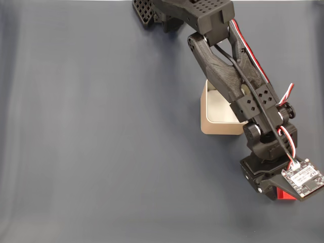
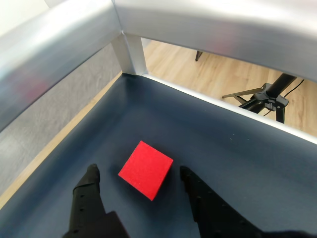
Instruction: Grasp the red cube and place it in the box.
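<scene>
Two fingers of the hand (image 2: 137, 174) flank the red cube (image 2: 146, 169), seemingly apart.

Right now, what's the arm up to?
The arm is reaching over the dark mat toward the red cube. In the wrist view the gripper is open, one finger on each side of the cube, which sits on the mat, not yet grasped. In the fixed view the box sits further back, partly under the arm, with no cube inside.
</scene>
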